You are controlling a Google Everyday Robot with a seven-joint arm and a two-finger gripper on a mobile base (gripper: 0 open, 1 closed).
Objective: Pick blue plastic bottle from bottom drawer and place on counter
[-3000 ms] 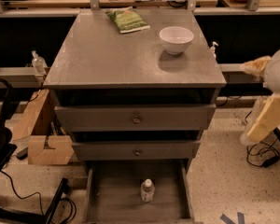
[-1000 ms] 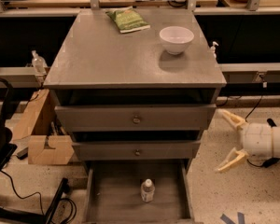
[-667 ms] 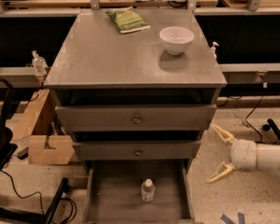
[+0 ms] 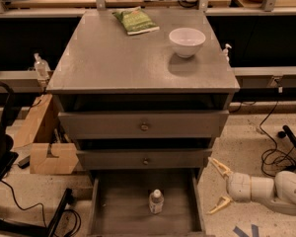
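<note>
- Cream two-finger gripper (image 4: 213, 186), claw spread, has dropped lower, now just right of the open grey bottom drawer (image 4: 121, 206).
- Small clear blue plastic bottle (image 4: 156, 201) stands upright in that drawer, ungrasped; the reach seems underway.

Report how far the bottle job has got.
Done: the bottom drawer is open, with the bottle standing upright on its floor. In hand: the gripper sits low, right of the drawer in the camera view, fingers spread toward it, holding nothing. Left: reach in, grasp the bottle, lift it and set it on the counter, which holds a bowl and a green packet.
</note>
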